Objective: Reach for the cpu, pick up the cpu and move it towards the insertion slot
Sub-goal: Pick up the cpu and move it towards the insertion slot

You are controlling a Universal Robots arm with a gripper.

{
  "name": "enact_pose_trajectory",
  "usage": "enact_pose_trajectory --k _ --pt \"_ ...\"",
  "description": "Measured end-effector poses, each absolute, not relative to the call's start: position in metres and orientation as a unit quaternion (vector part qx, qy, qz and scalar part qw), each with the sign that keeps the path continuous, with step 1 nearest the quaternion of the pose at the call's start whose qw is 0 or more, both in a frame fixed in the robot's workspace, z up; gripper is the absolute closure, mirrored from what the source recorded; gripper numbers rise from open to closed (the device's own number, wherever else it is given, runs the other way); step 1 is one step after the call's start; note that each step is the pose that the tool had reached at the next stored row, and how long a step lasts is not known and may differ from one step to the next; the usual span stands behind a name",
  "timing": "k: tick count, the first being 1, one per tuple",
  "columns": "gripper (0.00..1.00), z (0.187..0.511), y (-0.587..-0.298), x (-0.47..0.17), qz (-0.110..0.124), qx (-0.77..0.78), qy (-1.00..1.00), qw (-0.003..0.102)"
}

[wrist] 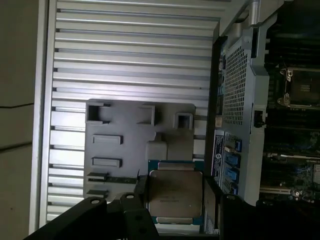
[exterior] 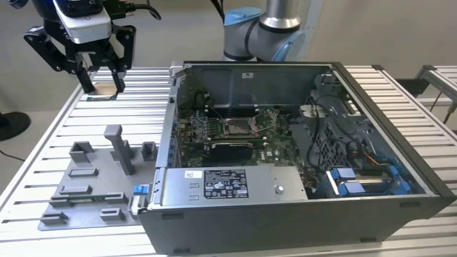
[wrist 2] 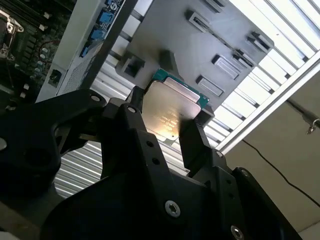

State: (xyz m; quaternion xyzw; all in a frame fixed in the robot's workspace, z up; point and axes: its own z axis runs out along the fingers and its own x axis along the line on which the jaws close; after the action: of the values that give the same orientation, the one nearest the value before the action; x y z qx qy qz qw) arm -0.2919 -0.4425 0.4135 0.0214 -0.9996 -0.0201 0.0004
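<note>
gripper (exterior: 102,80): clamped on the cpu, hanging up in the air over the far corner of the slatted table at the exterior view's left, well clear of the case
cpu (wrist 2: 172,111): pinched edge-on between the two black fingers (wrist 2: 196,140) in both wrist views, silver lid facing the cameras, green rim showing at the edges; in the exterior view it's just a thin pale sliver, so hard to make out there
insertion slot (exterior: 240,126): shiny framed socket on the green motherboard, inside the open computer case (exterior: 300,182), well apart from the gripper; lever detail is too small to call
grey tray (exterior: 89,182): sits on the table just beside the case, upright blocks and shallow recesses on it, below the held chip in the first wrist view
table (exterior: 43,160): ribbed aluminium slats, carrying both tray and case
</note>
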Motion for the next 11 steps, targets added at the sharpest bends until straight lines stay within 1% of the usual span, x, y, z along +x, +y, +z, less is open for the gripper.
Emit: enact_pose_trajectory --k 11 --pt "1.0 0.413 -0.44 -0.278 -0.02 0.021 -1.0 0.0"
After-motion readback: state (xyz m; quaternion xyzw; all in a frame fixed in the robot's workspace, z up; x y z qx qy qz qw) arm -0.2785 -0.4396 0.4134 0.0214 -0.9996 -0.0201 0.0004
